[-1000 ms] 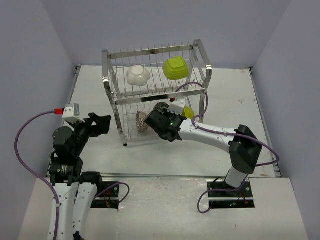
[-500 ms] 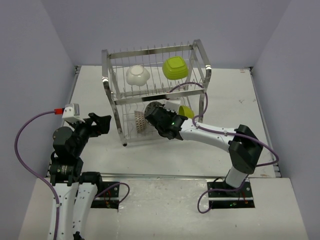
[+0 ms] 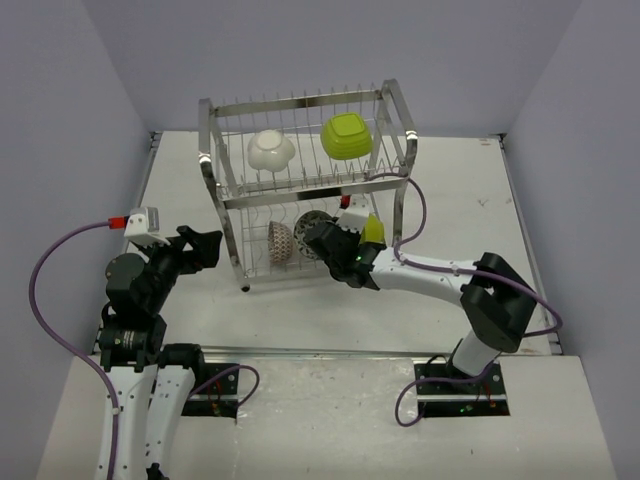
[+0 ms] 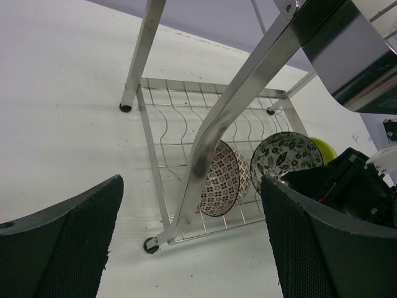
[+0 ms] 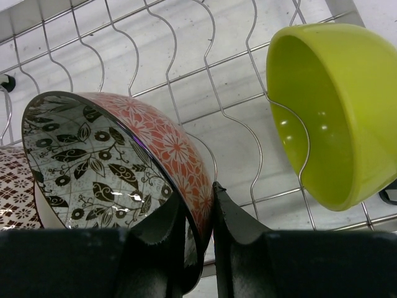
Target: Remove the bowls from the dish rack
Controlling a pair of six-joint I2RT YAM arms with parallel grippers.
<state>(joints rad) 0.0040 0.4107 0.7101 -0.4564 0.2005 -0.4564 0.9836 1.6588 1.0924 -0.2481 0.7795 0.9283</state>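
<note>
The dish rack (image 3: 300, 101) stands mid-table. Its top tier holds a white bowl (image 3: 272, 150) and a squarish lime bowl (image 3: 346, 136). On the lower tier stand a chequer-patterned bowl (image 3: 281, 241), a second patterned bowl (image 3: 313, 224) and a round lime bowl (image 3: 373, 230). My right gripper (image 5: 198, 211) is shut on the rim of the second patterned bowl (image 5: 93, 155), one finger inside on the leaf print, one outside on the orange flowers. The lime bowl (image 5: 322, 112) leans just to its right. My left gripper (image 4: 191, 186) hangs open left of the rack, holding nothing.
Thin wavy wire dividers (image 5: 205, 81) run behind and between the lower bowls. A chrome rack post (image 4: 242, 99) crosses the left wrist view close to the chequer-patterned bowl (image 4: 223, 177). A purple cable (image 3: 400, 200) loops from the right arm past the rack's right side.
My right wrist has turned and dropped slightly at the lower tier, still gripping the patterned bowl. The rack has nudged a little to the left. The left arm has stayed still.
</note>
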